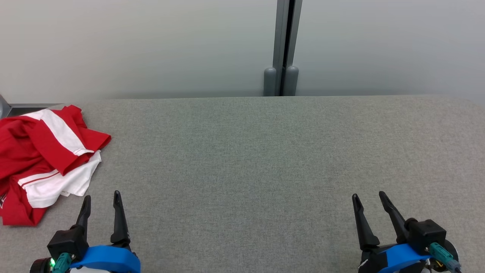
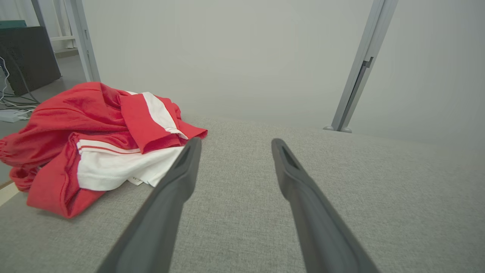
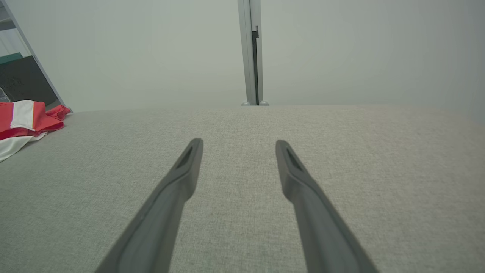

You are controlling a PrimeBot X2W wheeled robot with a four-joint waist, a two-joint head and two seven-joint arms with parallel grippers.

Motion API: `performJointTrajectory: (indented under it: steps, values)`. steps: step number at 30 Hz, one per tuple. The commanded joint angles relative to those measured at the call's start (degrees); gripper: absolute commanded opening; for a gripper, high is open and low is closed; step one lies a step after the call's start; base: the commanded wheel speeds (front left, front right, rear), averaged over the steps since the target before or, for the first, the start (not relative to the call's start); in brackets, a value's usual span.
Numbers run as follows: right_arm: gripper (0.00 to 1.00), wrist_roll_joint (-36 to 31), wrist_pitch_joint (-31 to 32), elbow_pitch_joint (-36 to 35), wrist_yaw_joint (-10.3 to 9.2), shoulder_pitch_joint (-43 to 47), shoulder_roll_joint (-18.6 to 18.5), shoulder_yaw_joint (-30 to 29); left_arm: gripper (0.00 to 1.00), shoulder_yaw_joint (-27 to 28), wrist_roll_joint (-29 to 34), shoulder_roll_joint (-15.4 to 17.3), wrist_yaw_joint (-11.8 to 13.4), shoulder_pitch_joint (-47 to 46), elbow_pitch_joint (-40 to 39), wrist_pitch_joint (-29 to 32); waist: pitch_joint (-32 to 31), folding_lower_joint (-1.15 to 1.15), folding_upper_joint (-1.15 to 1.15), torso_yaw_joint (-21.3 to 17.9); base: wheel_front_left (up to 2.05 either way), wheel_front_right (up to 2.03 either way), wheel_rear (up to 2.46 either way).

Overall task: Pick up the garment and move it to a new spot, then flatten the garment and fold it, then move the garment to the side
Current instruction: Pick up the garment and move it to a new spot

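1. In the left wrist view, a dark cabinet stands on the floor at the far left, beyond the desk. Some cables lie in front of it.
2. The garment lies at the left end of the grey cloth-covered desk. It is a red and white piece, crumpled in a heap. Its left folds reach the left edge of the desk, and I cannot tell whether they hang over it. A red part with a broad white stripe lies across the top. A white panel with thin red lines shows below it, on the near side.
3. The left gripper is just to the right of this white panel, at the lower left of the head view. Its jaws stand apart, with only the desk cloth between them. I cannot tell whether the nearer finger touches the cloth of the garment.
4. Behind the middle of the desk, a grey metal post stands upright against the pale wall. It has two rounded feet at its base.
5. The right gripper is at the lower right of the head view, well apart from the garment. Its jaws are also apart, over the bare desk cloth.
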Motion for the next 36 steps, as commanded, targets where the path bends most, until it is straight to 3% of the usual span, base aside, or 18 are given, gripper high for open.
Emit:
performJointTrajectory:
  steps: [1, 11, 18, 36]
  values:
    - [1.00, -0.37, -0.32, 0.14, 0.13, -0.30, -0.42, -0.08, 1.00, 0.21, -0.13, -0.11, -0.14, -0.45, 0.04, -0.30, 0.04, 0.00, -0.01, -0.01, 0.00, 0.00, 0.00]
    - [1.00, -0.05, -0.32, 0.22, 0.13, -0.24, -0.41, -0.37, 1.00, 0.07, -0.03, -0.12, -0.15, -0.72, 0.37, -0.30, 0.07, 0.00, -0.01, 0.44, 0.00, 0.00, 0.00]
    - [1.00, 0.54, -0.28, 0.26, 0.13, -0.48, -0.39, 0.09, 1.00, 0.76, 1.19, -0.09, 0.54, -1.21, 0.44, -0.29, 0.20, 0.00, -0.01, 2.78, 0.00, 0.00, 0.00]
    - [1.00, 0.02, -0.27, 0.49, 0.12, -1.78, -0.39, 0.34, 1.00, 2.81, 3.68, -0.04, 0.75, -0.49, -1.94, -0.25, 1.20, 0.00, -0.01, 17.57, 0.00, 0.00, 0.00]
